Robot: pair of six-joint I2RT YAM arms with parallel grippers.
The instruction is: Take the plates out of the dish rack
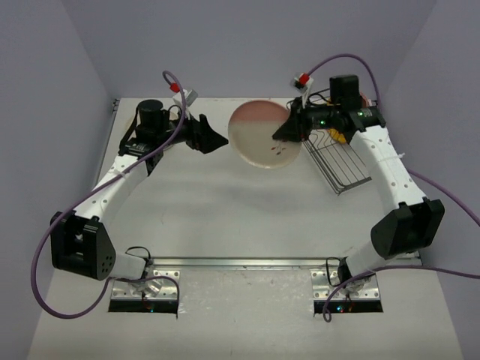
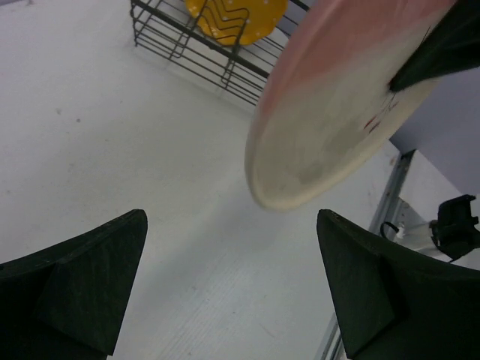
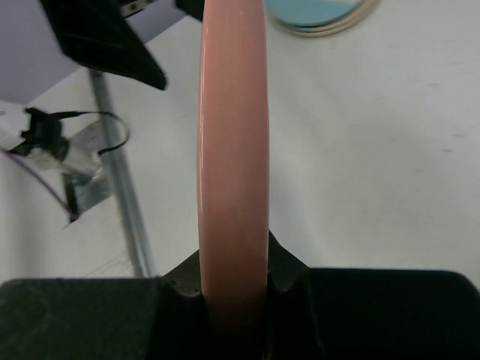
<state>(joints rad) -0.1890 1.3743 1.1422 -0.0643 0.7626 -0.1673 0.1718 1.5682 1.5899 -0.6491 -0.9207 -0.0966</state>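
Note:
My right gripper (image 1: 287, 132) is shut on the rim of a cream plate with a pink segment (image 1: 261, 135) and holds it tilted above the table, left of the dish rack (image 1: 341, 161). The right wrist view shows that plate (image 3: 232, 150) edge-on, pinched between the jaws of the right gripper (image 3: 232, 289). My left gripper (image 1: 216, 139) stands open just left of the plate, apart from it. In the left wrist view the plate (image 2: 337, 112) hangs ahead of the open left gripper (image 2: 231, 225). A yellow-orange plate (image 2: 236, 15) stands in the wire rack (image 2: 202, 49).
A cream plate with a light-blue segment (image 3: 319, 15) lies flat on the table left of the held plate. A metal rail (image 2: 390, 202) runs along the table edge. Purple cables loop from both arms.

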